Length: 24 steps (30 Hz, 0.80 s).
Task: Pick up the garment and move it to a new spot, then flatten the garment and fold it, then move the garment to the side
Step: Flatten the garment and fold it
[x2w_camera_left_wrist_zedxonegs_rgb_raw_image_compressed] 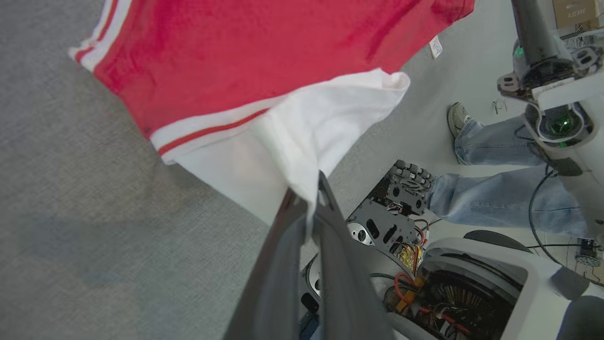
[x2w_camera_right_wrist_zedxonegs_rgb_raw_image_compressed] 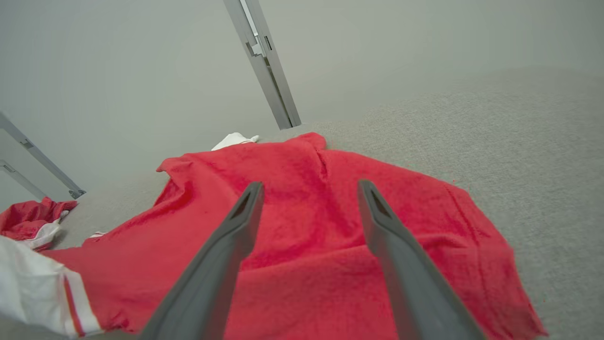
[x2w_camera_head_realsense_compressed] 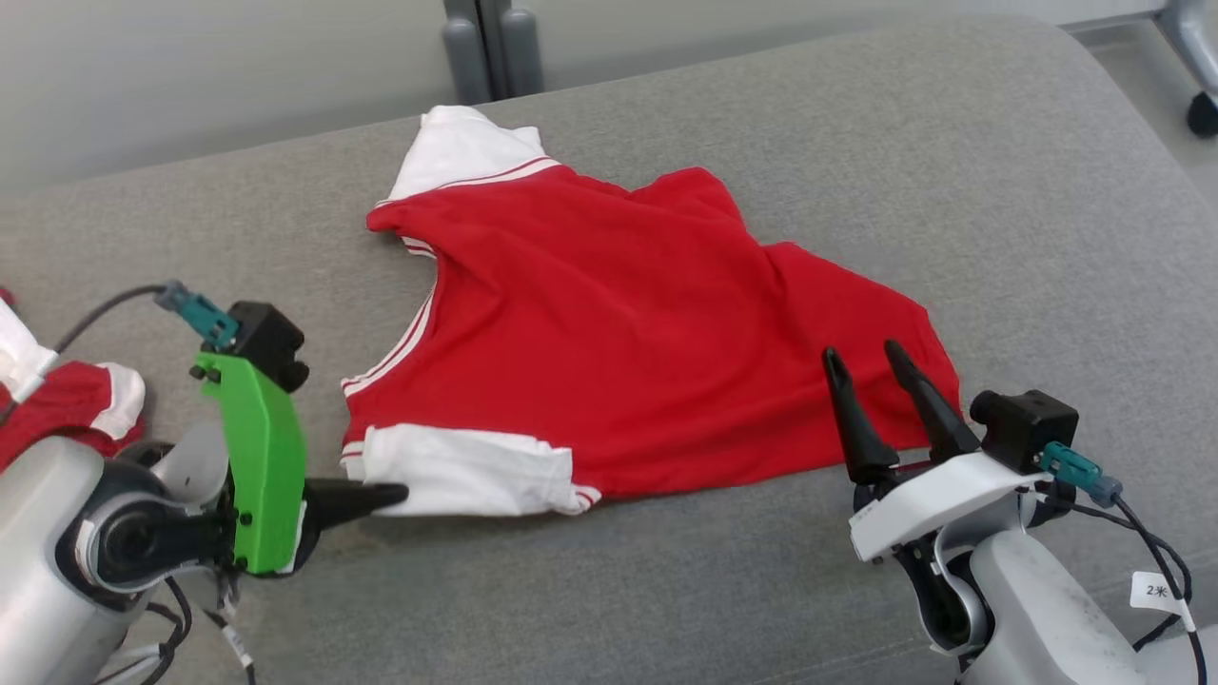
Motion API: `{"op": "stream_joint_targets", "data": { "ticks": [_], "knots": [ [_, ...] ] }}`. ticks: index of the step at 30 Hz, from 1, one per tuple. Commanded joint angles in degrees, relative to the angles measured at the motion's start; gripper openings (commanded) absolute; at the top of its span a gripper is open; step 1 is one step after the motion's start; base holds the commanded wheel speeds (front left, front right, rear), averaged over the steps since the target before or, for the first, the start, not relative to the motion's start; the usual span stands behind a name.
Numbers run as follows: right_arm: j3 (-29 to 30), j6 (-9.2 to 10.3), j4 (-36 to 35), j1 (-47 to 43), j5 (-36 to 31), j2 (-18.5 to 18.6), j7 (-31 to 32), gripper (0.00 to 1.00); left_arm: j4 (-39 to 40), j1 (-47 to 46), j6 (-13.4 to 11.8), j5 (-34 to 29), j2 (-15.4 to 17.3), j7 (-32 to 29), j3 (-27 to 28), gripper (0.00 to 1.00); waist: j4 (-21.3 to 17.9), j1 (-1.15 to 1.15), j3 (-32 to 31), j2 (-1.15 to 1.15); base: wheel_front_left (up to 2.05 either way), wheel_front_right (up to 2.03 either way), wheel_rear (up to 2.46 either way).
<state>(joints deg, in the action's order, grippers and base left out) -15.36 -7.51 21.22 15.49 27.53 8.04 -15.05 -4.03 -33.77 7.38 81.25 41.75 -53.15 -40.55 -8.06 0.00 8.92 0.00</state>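
I've got the left gripper pinched on the white sleeve of the red knit jersey lying mid grey fabric cushion, w/ right gripper spread over its hem; flattening step imo, next needs right to clamp hem.

Left gripper: fingers pressed together, slanting down and pointing across toward the right arm's side. White sleeve edge of the garment is pinched at the tips. Green wrist plate stands upright behind the fingers. Right gripper: fingers spread wide, tips pointing forward, tilted slightly leftward.
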Motion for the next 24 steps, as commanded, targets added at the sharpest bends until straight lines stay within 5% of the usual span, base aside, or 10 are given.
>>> {"op": "stream_joint_targets", "data": {
  "ticks": [1,9,11,12,24],
  "knots": [
    [0.1,0.04,0.1,0.0,-0.2,0.4,-0.2,1.0,0.3,1.6,0.2,-1.5,1.3,-0.3,-1.2,0.0,3.4,0.0,-1.6,0.0,0.0,0.0,0.0],
    [0.6,0.04,0.4,0.5,0.2,1.3,-0.2,1.0,-1.4,6.2,0.2,-7.8,3.3,4.8,-8.4,0.0,4.7,0.0,-2.1,0.0,0.0,0.0,0.0],
    [0.8,0.04,0.4,0.3,0.2,1.5,-0.2,1.0,-2.2,7.2,0.2,-8.3,3.2,6.7,-9.9,0.82,4.9,0.0,-2.1,0.0,0.0,0.0,0.0],
    [1.0,0.04,0.4,0.1,0.2,1.5,-0.2,1.0,-2.7,7.5,0.2,-8.3,3.4,7.6,-10.6,1.0,4.9,0.0,-2.1,0.0,0.0,0.0,0.0],
    [3.6,0.04,-0.5,-1.7,-0.2,2.0,-0.2,1.0,1.2,4.6,0.2,-11.0,8.9,24.3,-9.4,1.0,6.2,0.0,-3.5,0.0,0.0,0.0,0.0]
  ]
}}
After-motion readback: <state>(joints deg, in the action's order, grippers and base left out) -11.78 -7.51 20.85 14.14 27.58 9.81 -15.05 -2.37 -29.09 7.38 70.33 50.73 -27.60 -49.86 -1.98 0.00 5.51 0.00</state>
